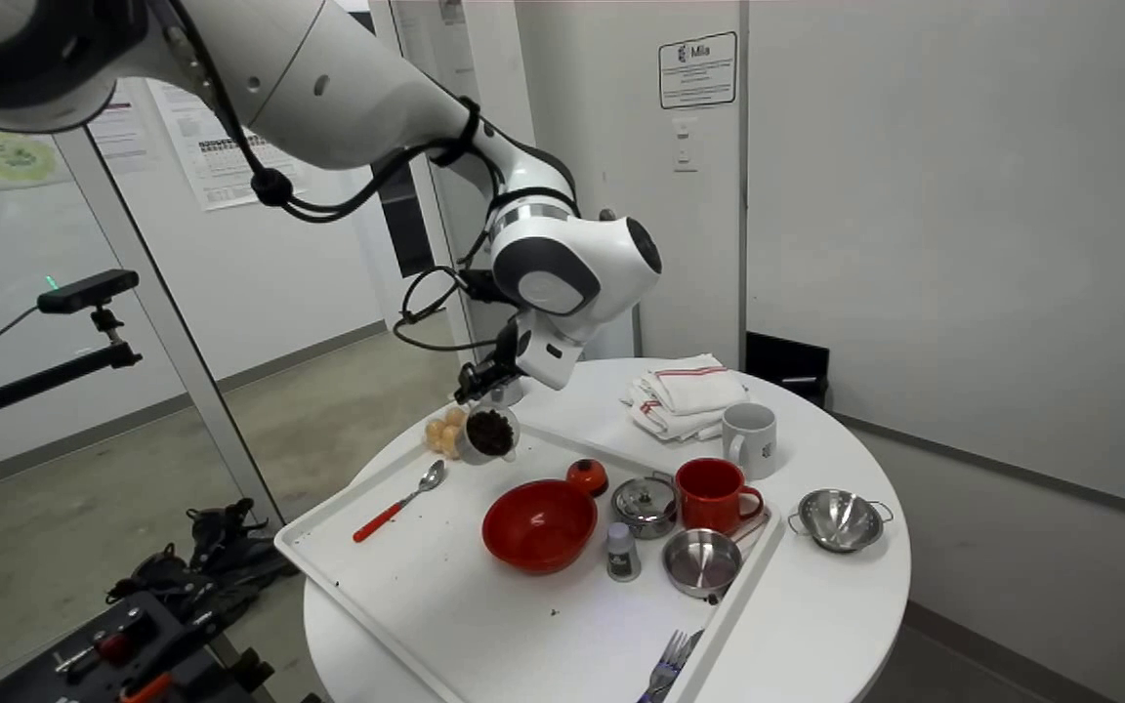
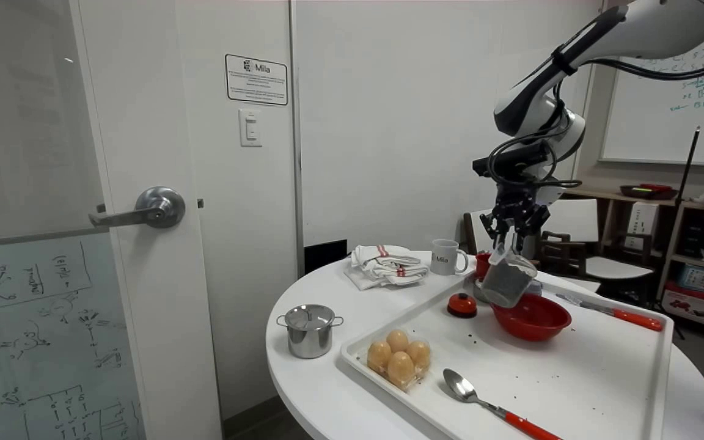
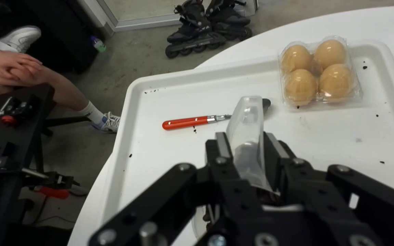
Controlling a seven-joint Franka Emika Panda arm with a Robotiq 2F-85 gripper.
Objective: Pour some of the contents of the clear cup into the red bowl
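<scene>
Tray's (image 1: 426,586) red bowl (image 1: 540,527) graces both exterior views only.

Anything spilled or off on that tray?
Yes. Dark specks lie scattered on the white tray, some beside the egg pack, outside the red bowl. They resemble the dark contents in the clear cup, so probably spill. The cup's tilt in the gripper suits pouring, so not odd.

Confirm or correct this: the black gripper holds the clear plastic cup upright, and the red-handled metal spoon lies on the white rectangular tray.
Not upright: the clear plastic cup is tilted, as both exterior views show. The rest stands: the black gripper holds it, and the red-handled metal spoon lies on the white rectangular tray.
</scene>
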